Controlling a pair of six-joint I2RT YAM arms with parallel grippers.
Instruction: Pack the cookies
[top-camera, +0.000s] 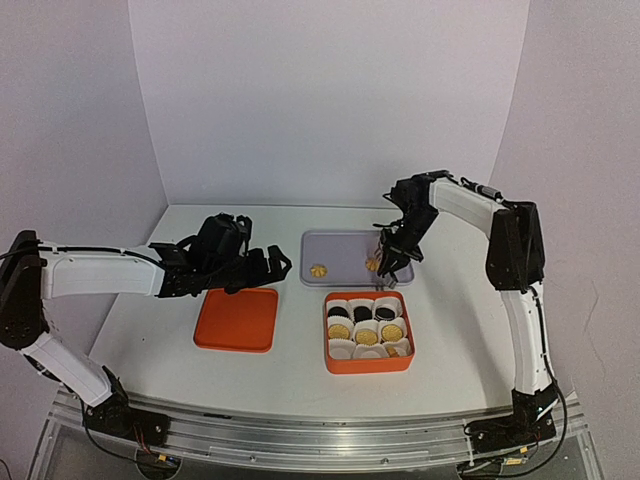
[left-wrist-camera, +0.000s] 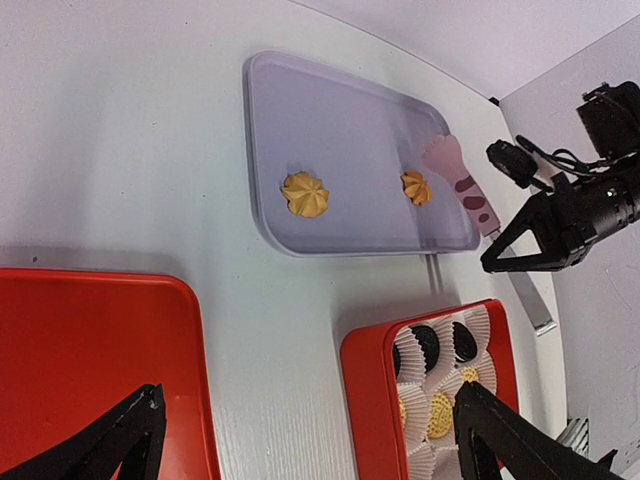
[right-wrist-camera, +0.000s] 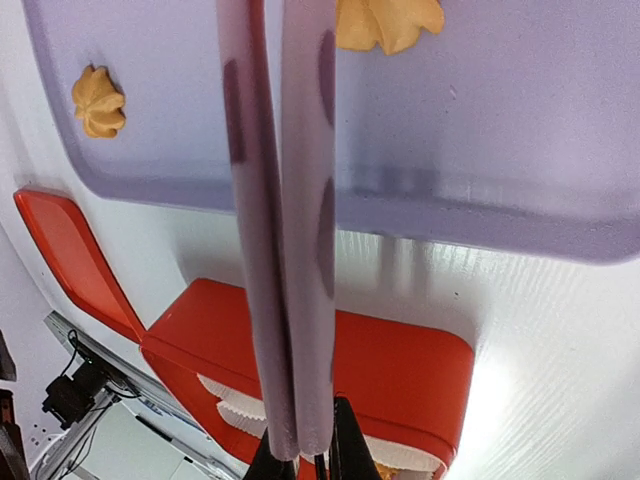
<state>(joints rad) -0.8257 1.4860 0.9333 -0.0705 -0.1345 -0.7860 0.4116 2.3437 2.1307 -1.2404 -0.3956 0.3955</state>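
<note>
Two golden flower-shaped cookies lie on the lavender tray (top-camera: 340, 246), one on the left (top-camera: 317, 270) (left-wrist-camera: 305, 193) and one on the right (top-camera: 372, 264) (left-wrist-camera: 417, 187). My right gripper (top-camera: 398, 250) (right-wrist-camera: 305, 462) is shut on pink paw-tipped tongs (right-wrist-camera: 285, 220) (left-wrist-camera: 458, 175), whose arms are pressed together. The paw tip sits right beside the right cookie (right-wrist-camera: 388, 20); whether they touch is unclear. The red box (top-camera: 369, 366) (left-wrist-camera: 370, 390) holds white paper cups with black and golden cookies. My left gripper (top-camera: 262, 265) (left-wrist-camera: 307, 400) hovers open and holds nothing, between the red lid and the box.
A red lid (top-camera: 237, 318) (left-wrist-camera: 90, 360) lies flat, left of the box and below my left gripper. The tray lies just behind the box. White walls close in the table at the back and both sides.
</note>
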